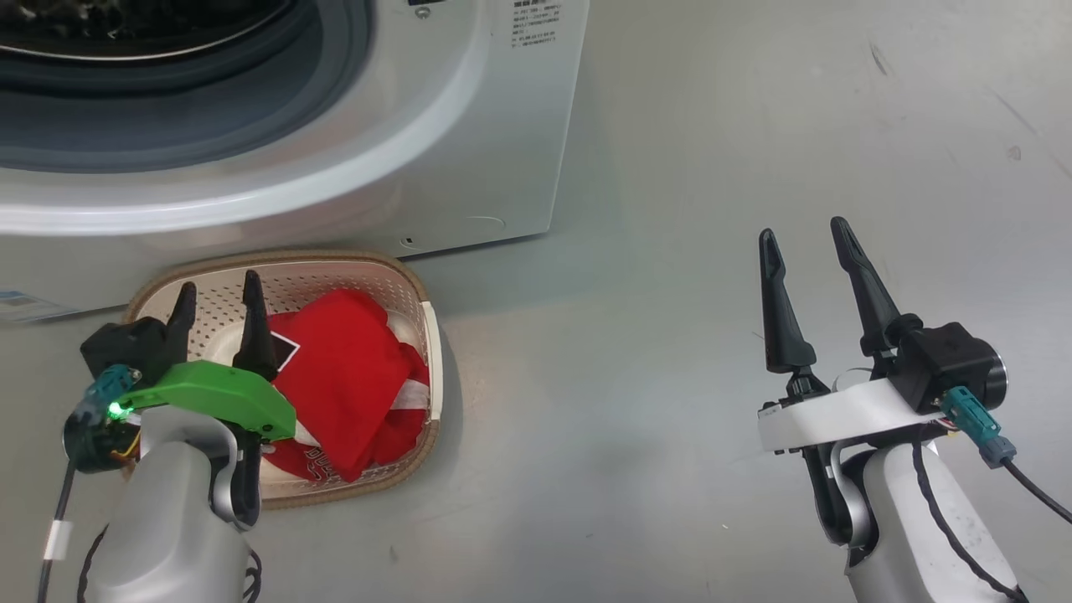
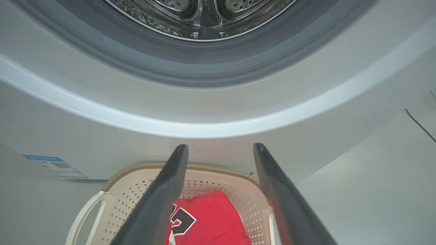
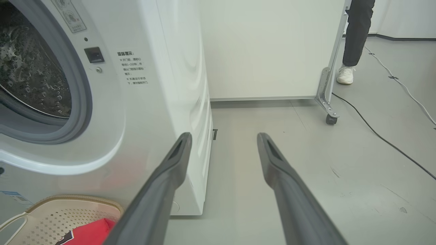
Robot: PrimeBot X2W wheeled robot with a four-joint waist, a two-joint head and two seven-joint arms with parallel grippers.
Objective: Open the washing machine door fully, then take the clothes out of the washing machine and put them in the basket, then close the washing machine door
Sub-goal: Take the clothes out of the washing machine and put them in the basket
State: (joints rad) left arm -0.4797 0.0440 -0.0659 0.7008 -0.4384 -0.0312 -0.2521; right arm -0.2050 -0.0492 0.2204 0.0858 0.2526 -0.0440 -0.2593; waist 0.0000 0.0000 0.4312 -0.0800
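The white washing machine (image 1: 435, 126) fills the upper left of the head view, its drum mouth with the grey rubber ring (image 2: 190, 68) uncovered. Its door is out of view. On the floor in front of it stands the cream basket (image 1: 335, 268) with the red clothes (image 1: 352, 385) lying inside. My left gripper (image 1: 218, 293) hovers open over the basket's left half, nothing between its fingers. My right gripper (image 1: 808, 234) is open and empty above bare floor, well right of the machine. The basket (image 3: 68, 214) and the clothes (image 3: 92, 233) also show low in the right wrist view.
Grey floor (image 1: 712, 167) stretches right of the machine. Behind it stands a white panel on a wheeled metal frame (image 3: 328, 98), with a person's leg and white shoe (image 3: 345, 73) beside it. Cables (image 3: 385, 139) run across the floor on the right.
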